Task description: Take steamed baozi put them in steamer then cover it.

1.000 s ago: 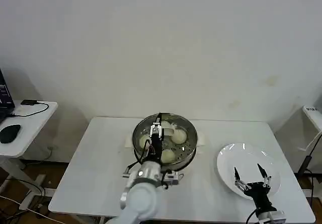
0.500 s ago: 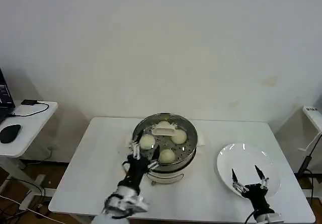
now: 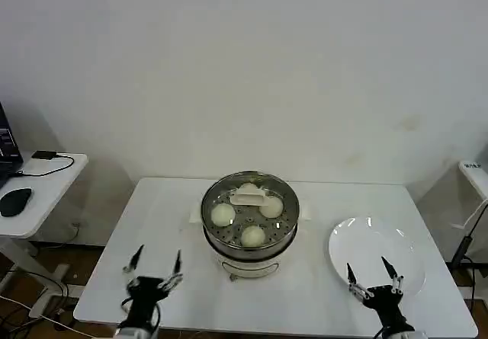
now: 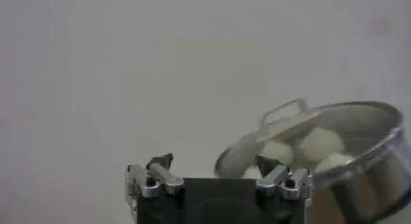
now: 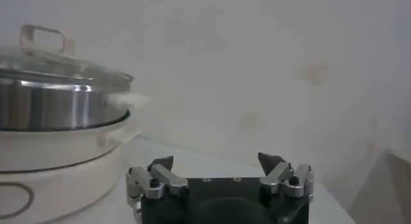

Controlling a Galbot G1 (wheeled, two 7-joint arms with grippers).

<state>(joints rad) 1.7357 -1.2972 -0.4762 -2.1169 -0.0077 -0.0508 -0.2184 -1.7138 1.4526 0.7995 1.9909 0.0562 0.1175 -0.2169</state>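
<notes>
While the cover [image 3: 249, 196] sits on the steamer [image 3: 249, 236], both tools, left [image 3: 155, 265] and right [image 3: 371, 276], gape empty

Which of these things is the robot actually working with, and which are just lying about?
Part of the job: steamed baozi, steamer, cover already on it, left gripper and right gripper, both open and empty.

Lying about: white plate, mouse on the side desk.

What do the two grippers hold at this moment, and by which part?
Nothing is held. The left gripper and the right gripper are both open and empty, near the table's front edge on either side of the covered steamer.
</notes>
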